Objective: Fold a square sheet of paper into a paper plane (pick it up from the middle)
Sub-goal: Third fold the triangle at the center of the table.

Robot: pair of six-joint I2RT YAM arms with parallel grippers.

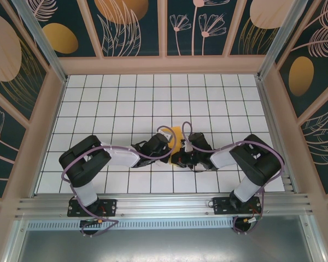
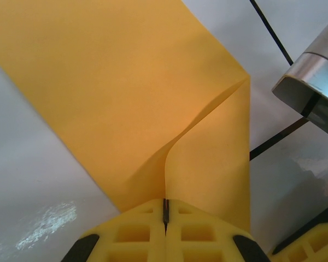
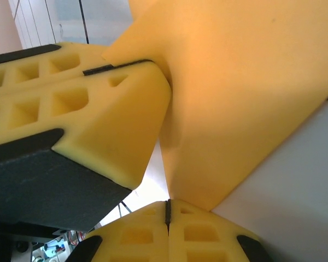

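Note:
The square sheet of paper (image 1: 176,135) is orange-yellow and held just above the tiled table between the two arms. In the left wrist view my left gripper (image 2: 165,210) is shut on the paper (image 2: 126,93), which rises from the jaws in a curved fold with a flap to the right. My right gripper (image 3: 168,210) is shut on a pointed corner of the paper (image 3: 246,98). The left gripper's yellow fingers (image 3: 109,114) pinch another edge close beside it. From above, the left gripper (image 1: 168,147) and right gripper (image 1: 182,155) nearly touch. A paper plane is out of view.
White tiled floor (image 1: 126,103) spreads around the arms, fenced by wooden-framed patterned walls (image 1: 164,60). A metal rail (image 1: 164,204) runs along the near edge. Purple cables (image 1: 76,164) loop over both arms. A yellow finger of the right gripper (image 2: 311,243) sits at the lower right.

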